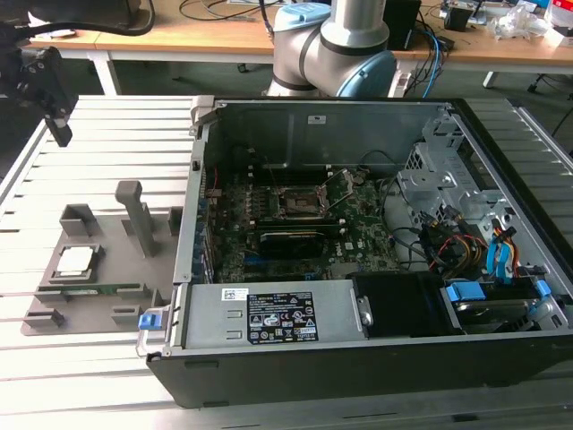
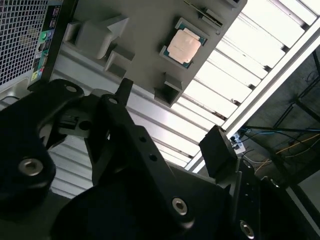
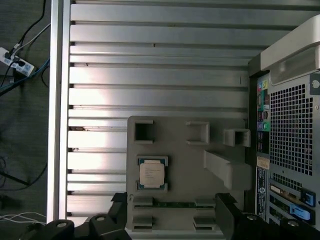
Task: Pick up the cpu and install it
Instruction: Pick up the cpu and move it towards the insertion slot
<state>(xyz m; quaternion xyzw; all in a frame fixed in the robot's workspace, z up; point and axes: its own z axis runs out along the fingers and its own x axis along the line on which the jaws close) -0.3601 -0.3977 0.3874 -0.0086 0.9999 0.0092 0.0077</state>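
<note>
At the exterior view's far left my gripper (image 1: 54,118) hangs above the slatted table (image 1: 116,121). Its jaws are spread wide and hold nothing. In both wrist views my two black fingers (image 3: 119,200) (image 2: 219,150) stand well apart, with bare slats and grey holder showing through the gap.

Below the gripper, toward the exterior view's right, the grey holder (image 1: 112,264) lies flat on the slats. The cpu (image 1: 75,261) sits in a square recess of it with its metal top up, well apart from my fingertips and untouched. In the first wrist view the cpu (image 3: 152,174) lies a little beyond the gap between my fingers, roughly centred on it. In the second wrist view it (image 2: 183,46) sits well beyond them. A narrow green memory stick (image 1: 98,288) rests in the holder just beside the cpu.

Further to the exterior view's right stands the open computer case (image 1: 295,358), with the dark square socket (image 1: 300,202) on its motherboard (image 1: 358,237). My arm's base (image 1: 336,40) rises behind the case.
</note>
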